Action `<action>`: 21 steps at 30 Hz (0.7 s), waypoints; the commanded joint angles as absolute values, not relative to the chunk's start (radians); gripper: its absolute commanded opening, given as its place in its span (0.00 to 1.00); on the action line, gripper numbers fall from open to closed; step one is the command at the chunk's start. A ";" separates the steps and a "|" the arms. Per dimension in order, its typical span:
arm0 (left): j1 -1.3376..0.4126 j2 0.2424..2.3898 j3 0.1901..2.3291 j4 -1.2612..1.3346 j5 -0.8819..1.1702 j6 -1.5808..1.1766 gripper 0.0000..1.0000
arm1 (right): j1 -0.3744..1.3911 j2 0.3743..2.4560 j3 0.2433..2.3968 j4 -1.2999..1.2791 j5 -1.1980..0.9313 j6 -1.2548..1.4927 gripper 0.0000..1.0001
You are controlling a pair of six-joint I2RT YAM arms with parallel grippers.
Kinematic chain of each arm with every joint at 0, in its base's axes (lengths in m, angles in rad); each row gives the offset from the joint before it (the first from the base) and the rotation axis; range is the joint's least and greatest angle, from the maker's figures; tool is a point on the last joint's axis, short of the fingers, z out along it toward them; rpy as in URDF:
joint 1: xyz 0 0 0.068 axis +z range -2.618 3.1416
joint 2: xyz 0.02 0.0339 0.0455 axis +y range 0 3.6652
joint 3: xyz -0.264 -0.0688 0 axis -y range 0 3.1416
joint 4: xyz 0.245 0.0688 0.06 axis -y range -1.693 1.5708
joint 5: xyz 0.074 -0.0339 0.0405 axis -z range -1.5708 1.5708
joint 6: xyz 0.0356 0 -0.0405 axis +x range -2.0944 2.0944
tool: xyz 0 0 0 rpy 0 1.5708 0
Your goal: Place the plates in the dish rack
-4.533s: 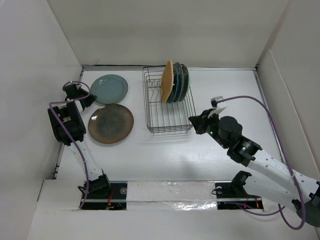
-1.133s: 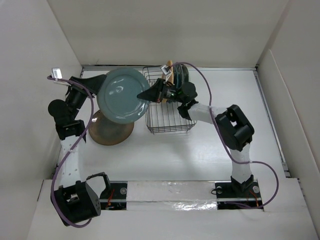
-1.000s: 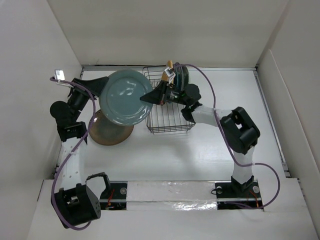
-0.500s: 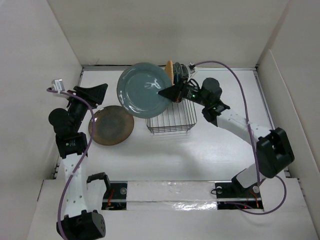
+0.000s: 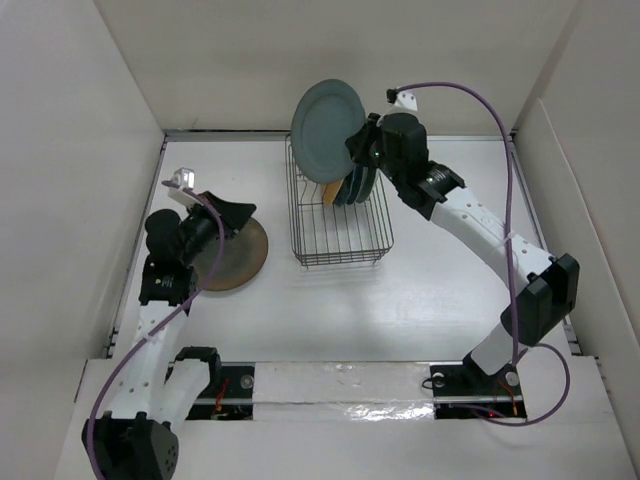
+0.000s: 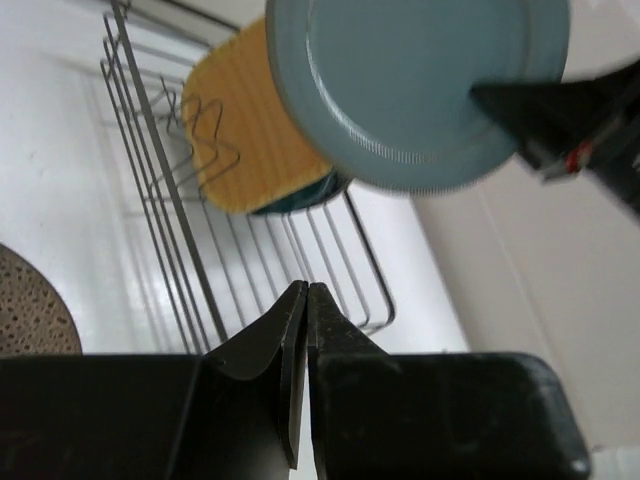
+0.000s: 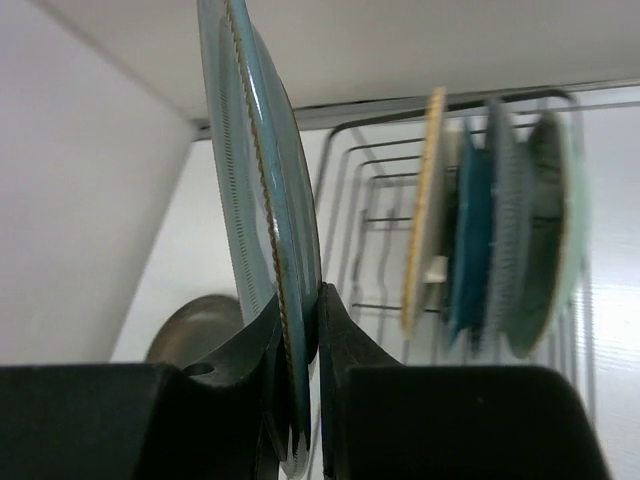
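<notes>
My right gripper [image 5: 357, 143] is shut on the rim of the grey-teal plate [image 5: 325, 117] and holds it on edge above the far left part of the black wire dish rack [image 5: 340, 240]. In the right wrist view the plate [image 7: 262, 190] stands upright between my fingers [image 7: 297, 330]. The orange-tan plate [image 5: 330, 190] and several more plates [image 5: 360, 180] stand in the rack's far end. The brown plate [image 5: 238, 255] lies flat on the table left of the rack. My left gripper [image 5: 240, 213] is shut and empty over the brown plate.
White walls close in the table at the back and both sides. The rack's near half [image 5: 345, 245] holds no plates. The right arm [image 5: 480, 235] reaches across the table's right side.
My right gripper has lifted the grey-teal plate from flat to upright and carried it right, over the rack. My left gripper let go of the plate, moved over the brown plate and shut.
</notes>
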State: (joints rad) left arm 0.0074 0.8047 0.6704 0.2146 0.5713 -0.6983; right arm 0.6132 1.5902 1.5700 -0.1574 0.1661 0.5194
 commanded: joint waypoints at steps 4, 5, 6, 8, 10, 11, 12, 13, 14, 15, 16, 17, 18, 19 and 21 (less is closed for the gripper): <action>-0.159 0.767 0.732 0.077 0.396 -0.442 0.09 | 0.675 1.672 1.755 -0.212 0.567 0.506 0.00; -0.190 0.765 0.747 0.060 0.375 -0.425 0.11 | 0.687 1.702 1.787 -0.224 0.593 0.509 0.00; -0.219 0.767 0.756 0.022 0.320 -0.404 0.13 | 0.696 1.716 1.802 -0.253 0.642 0.512 0.00; -0.290 0.775 0.784 0.002 0.290 -0.355 0.20 | 0.706 1.746 1.830 -0.276 0.689 0.506 0.00; -0.336 0.784 0.807 -0.067 0.217 -0.324 0.26 | 0.706 1.799 1.891 -0.308 0.738 0.509 0.00; -0.365 0.784 0.814 -0.075 0.201 -0.302 0.28 | 0.706 1.818 1.917 -0.325 0.752 0.509 0.00; -0.374 0.782 0.816 -0.090 0.183 -0.296 0.29 | 0.715 1.838 1.957 -0.348 0.781 0.506 0.00; -0.374 0.779 0.816 -0.095 0.180 -0.292 0.31 | 0.715 1.870 1.977 -0.357 0.796 0.499 0.00; -0.393 0.773 0.819 -0.100 0.170 -0.287 0.31 | 0.724 1.885 1.992 -0.367 0.810 0.496 0.00; -0.417 0.772 0.819 -0.106 0.161 -0.282 0.31 | 0.724 1.900 2.006 -0.380 0.836 0.491 0.00; -0.426 0.772 0.821 -0.107 0.158 -0.281 0.32 | 0.735 1.928 2.031 -0.383 0.845 0.485 0.00; -0.439 0.776 0.821 -0.107 0.158 -0.281 0.32 | 0.735 1.943 2.043 -0.399 0.853 0.485 0.00; -0.448 0.779 0.821 -0.110 0.158 -0.279 0.32 | 0.735 1.957 2.057 -0.405 0.860 0.485 0.00; -0.462 0.784 0.822 -0.112 0.158 -0.278 0.32 | 0.735 1.971 2.069 -0.413 0.865 0.483 0.00; -0.472 0.793 0.824 -0.117 0.155 -0.276 0.32 | 0.744 2.002 2.095 -0.417 0.880 0.466 0.00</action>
